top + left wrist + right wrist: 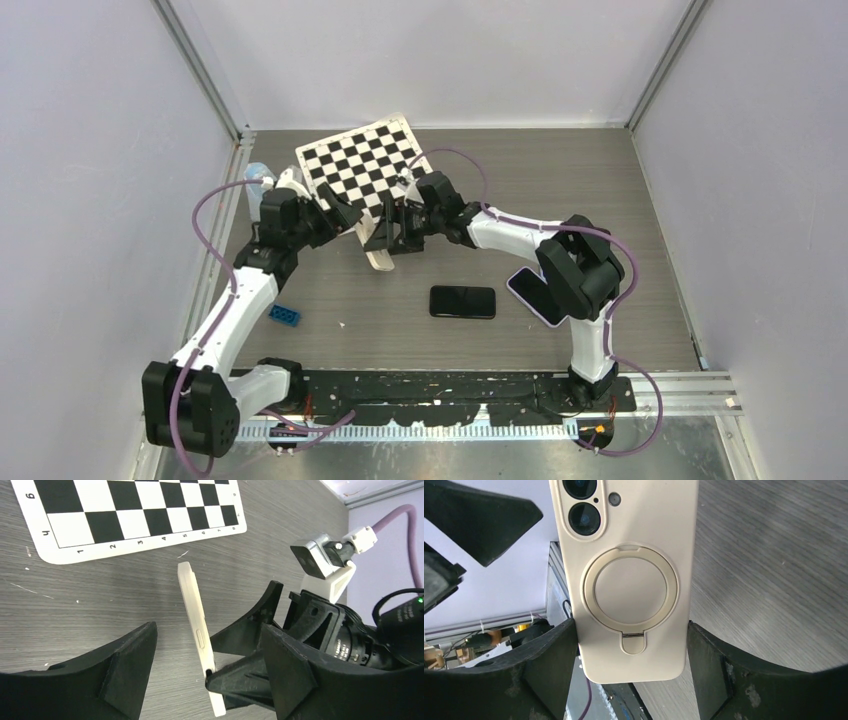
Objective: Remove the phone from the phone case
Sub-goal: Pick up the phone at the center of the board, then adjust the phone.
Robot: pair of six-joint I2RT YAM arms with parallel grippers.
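My right end effector (631, 647) pinches the case (624, 580), phone (585, 519) seemingly inside; my left end effector (207, 630) spread around it.

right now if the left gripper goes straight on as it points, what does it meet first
Probably the cream phone case held by the right gripper; its edge lies between the left gripper's open fingers. Depth unclear.

Both arms inward, wrists close — left claw (352, 218) wide, right claw (631, 645) tight on the phone case (629, 580).
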